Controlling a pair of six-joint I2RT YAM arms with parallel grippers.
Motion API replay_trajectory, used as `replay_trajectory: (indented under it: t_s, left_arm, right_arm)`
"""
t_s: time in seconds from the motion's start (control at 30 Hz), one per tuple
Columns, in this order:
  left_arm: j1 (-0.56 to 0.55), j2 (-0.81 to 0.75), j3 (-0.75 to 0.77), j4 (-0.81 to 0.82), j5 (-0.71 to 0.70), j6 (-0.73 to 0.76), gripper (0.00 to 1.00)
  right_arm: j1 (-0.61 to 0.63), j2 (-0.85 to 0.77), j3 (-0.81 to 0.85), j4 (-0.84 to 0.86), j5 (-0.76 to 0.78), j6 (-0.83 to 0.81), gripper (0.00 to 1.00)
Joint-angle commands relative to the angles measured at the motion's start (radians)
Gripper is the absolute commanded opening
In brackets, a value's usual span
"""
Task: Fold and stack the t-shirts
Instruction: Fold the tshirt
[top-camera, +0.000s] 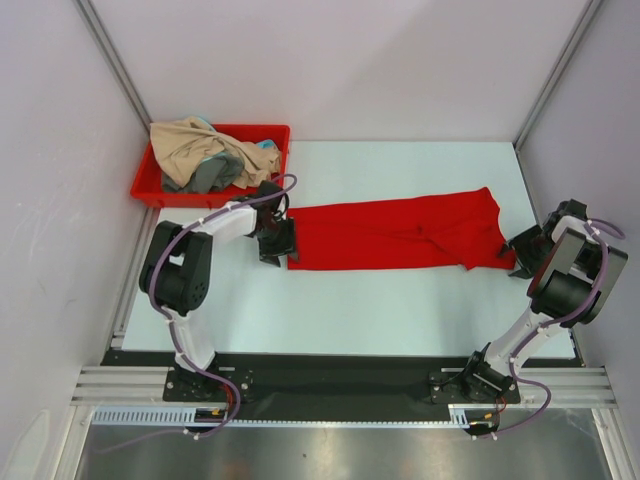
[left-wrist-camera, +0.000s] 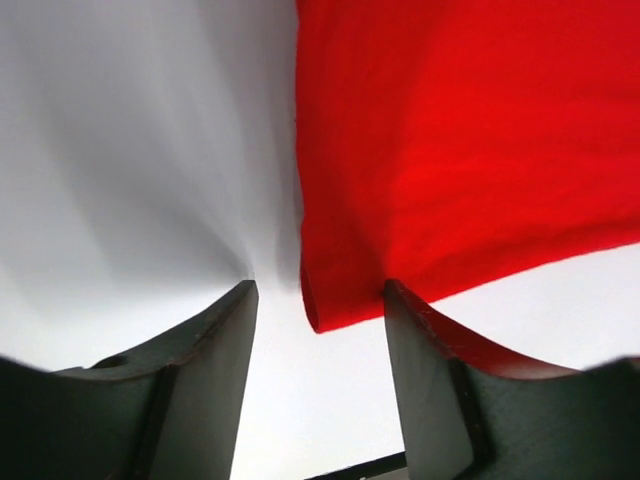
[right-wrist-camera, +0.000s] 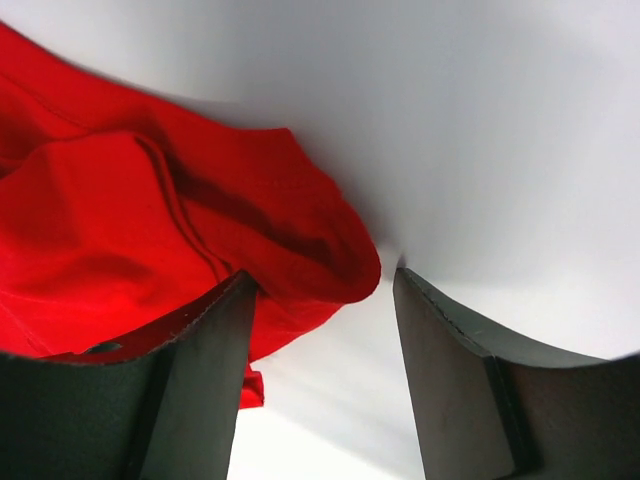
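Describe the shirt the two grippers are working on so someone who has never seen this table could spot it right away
Start at the pale table and look to its middle, between the two arms. The red t-shirt lies there folded into a long band, its ends at the left gripper and the right gripper. It alone is bright red cloth spread flat; the beige and grey shirts sit heaped in the red tray.
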Motion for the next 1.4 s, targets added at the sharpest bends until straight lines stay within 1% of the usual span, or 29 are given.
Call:
replay_trajectory:
  t_s: [0.0,0.03,0.13,0.27,0.33,0.43,0.6,0.67,0.7,0.77,0.8,0.87,0.9,0.97,1.03,1.07,1.1,1.2,1.27,1.37]
  left_arm:
    - [-0.002,-0.068,-0.014,0.053,0.040,0.038,0.58]
    - [-0.002,-0.071,-0.019,0.060,0.057,0.036,0.56]
    - [-0.002,-0.088,-0.028,0.100,0.078,0.024,0.56]
    - [-0.002,-0.066,-0.019,0.093,0.088,0.012,0.55]
    - [-0.002,-0.060,-0.025,0.100,0.100,0.009,0.52]
    - [-0.005,-0.066,-0.043,0.122,0.126,-0.005,0.51]
    - [-0.008,-0.059,-0.044,0.132,0.148,-0.011,0.46]
    - [-0.007,-0.048,-0.037,0.128,0.143,-0.008,0.38]
    - [-0.008,-0.045,-0.030,0.116,0.135,-0.007,0.30]
    - [-0.008,-0.046,-0.027,0.106,0.128,0.000,0.23]
    - [-0.008,-0.051,-0.030,0.103,0.120,0.000,0.18]
    - [-0.008,-0.069,-0.040,0.100,0.117,0.003,0.13]
    - [-0.008,-0.075,-0.051,0.094,0.114,0.006,0.01]
    - [-0.008,-0.089,-0.066,0.096,0.108,0.007,0.00]
    - [-0.008,-0.118,-0.100,0.114,0.112,0.010,0.00]
    - [-0.010,-0.131,-0.115,0.123,0.117,0.013,0.00]
    - [-0.011,-0.156,-0.147,0.145,0.121,0.015,0.00]
    - [-0.016,-0.198,-0.229,0.189,0.134,0.018,0.00]
    - [-0.019,-0.239,-0.285,0.208,0.135,0.009,0.00]
    - [-0.021,-0.273,-0.324,0.223,0.131,-0.011,0.00]
  right_arm:
    - [-0.004,0.009,0.036,0.001,0.013,-0.017,0.62]
    - [-0.004,0.009,0.037,-0.004,0.011,-0.018,0.62]
    - [-0.006,0.012,0.039,-0.005,0.008,-0.021,0.62]
    - [-0.006,0.015,0.037,-0.002,0.002,-0.023,0.62]
    - [-0.006,0.016,0.036,-0.001,0.000,-0.021,0.62]
    - [-0.004,0.021,0.034,-0.001,-0.001,-0.021,0.61]
    - [-0.002,0.024,0.032,-0.001,0.002,-0.021,0.61]
    - [-0.004,0.024,0.034,-0.002,0.008,-0.023,0.61]
    - [-0.004,0.026,0.034,-0.002,0.011,-0.024,0.60]
    - [-0.004,0.026,0.034,-0.002,0.017,-0.024,0.58]
    - [-0.004,0.027,0.034,0.001,0.019,-0.024,0.56]
    - [-0.006,0.032,0.034,0.004,0.023,-0.026,0.55]
    - [-0.006,0.035,0.036,0.004,0.025,-0.026,0.53]
    - [-0.009,0.035,0.039,0.006,0.028,-0.023,0.50]
    - [-0.010,0.032,0.039,0.010,0.028,-0.018,0.45]
    - [-0.010,0.032,0.040,0.012,0.028,-0.017,0.41]
    - [-0.012,0.032,0.040,0.010,0.028,-0.018,0.33]
    - [-0.013,0.033,0.040,0.010,0.026,-0.017,0.24]
    - [-0.015,0.038,0.039,0.010,0.028,-0.015,0.23]
    - [-0.019,0.041,0.036,0.012,0.034,-0.015,0.16]
